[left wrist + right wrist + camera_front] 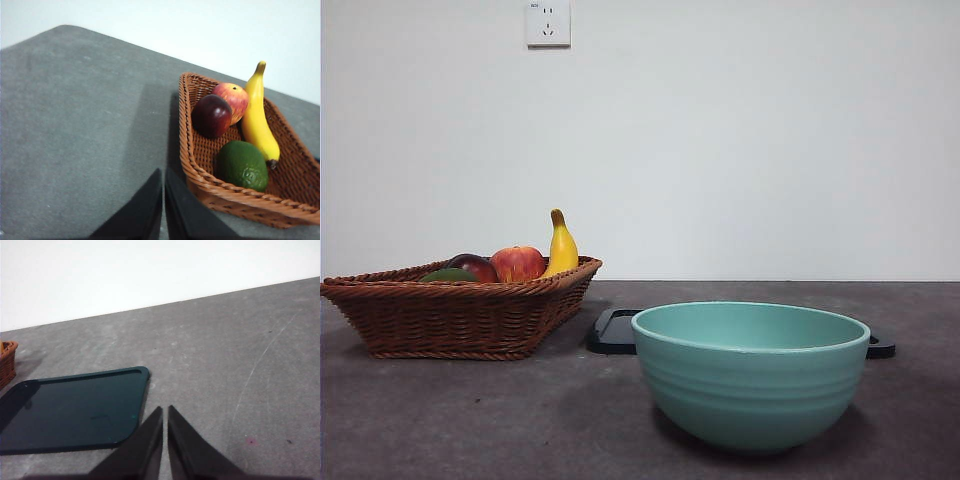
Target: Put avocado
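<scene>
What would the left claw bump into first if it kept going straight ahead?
Probably nothing but the bare table. The left claw, jaws together, points just past the basket, whose near corner sits close beside its line. Depth is hard to judge, so it might graze that rim.

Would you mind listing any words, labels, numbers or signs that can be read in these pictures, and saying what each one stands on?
None can be read.
Wall socket: a tiny dark mark at its top left corner, too small to read.
Wicker basket, avocado, banana, teal bowl, dark tray: no text or labels visible.
</scene>
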Controlling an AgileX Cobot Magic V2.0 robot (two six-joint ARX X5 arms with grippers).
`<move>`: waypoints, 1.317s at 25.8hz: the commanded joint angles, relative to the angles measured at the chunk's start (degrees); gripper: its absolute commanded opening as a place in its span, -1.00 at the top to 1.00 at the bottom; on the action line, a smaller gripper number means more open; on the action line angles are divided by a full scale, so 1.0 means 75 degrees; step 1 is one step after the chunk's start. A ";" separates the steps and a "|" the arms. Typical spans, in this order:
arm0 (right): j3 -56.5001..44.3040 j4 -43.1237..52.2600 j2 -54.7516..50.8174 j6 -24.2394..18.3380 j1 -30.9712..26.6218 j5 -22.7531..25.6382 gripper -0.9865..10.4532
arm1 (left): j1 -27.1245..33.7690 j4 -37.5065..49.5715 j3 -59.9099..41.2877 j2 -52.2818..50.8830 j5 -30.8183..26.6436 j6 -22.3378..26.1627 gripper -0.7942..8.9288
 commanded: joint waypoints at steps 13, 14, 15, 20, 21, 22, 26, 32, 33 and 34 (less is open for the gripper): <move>0.1504 -0.0691 0.0201 0.0705 -0.0009 -0.0259 0.81 | 0.0015 -0.0813 0.1478 0.0437 0.0323 -0.1081 0.82; 0.1734 -0.0880 0.0294 0.0685 -0.0009 -0.0358 0.81 | 0.0015 -0.0935 0.1690 0.0557 0.0356 -0.1055 0.82; 0.1950 -0.1064 0.0396 0.0682 -0.0009 -0.0455 0.81 | 0.0015 -0.1064 0.1909 0.0694 0.0452 -0.1008 0.82; 0.3212 -0.2226 0.1172 0.0219 -0.0009 -0.1177 0.81 | 0.0015 -0.1918 0.3110 0.1568 0.1224 -0.0466 0.82; 0.3456 -0.2486 0.1361 0.0119 -0.0009 -0.1341 0.81 | 0.0015 -0.2148 0.3346 0.1757 0.1358 -0.0332 0.82; 0.3751 -0.2798 0.1594 0.0015 -0.0009 -0.1545 0.81 | 0.0015 -0.2404 0.3614 0.1976 0.1542 -0.0157 0.82; 0.4858 -0.3899 0.2538 -0.0414 0.0003 -0.2521 0.81 | 0.0006 -0.3165 0.4523 0.2745 0.2358 0.0428 0.82; 0.6379 -0.5543 0.3870 -0.0898 0.0262 -0.3538 0.81 | -0.0172 -0.4313 0.5683 0.3698 0.3471 0.0968 0.82; 0.6575 -0.5779 0.4048 -0.1008 0.0341 -0.3657 0.81 | -0.0233 -0.4520 0.5840 0.3826 0.3611 0.1037 0.82; 0.6790 -0.6047 0.4249 -0.1128 0.0449 -0.3754 0.81 | -0.0309 -0.4765 0.6027 0.3966 0.3742 0.1131 0.82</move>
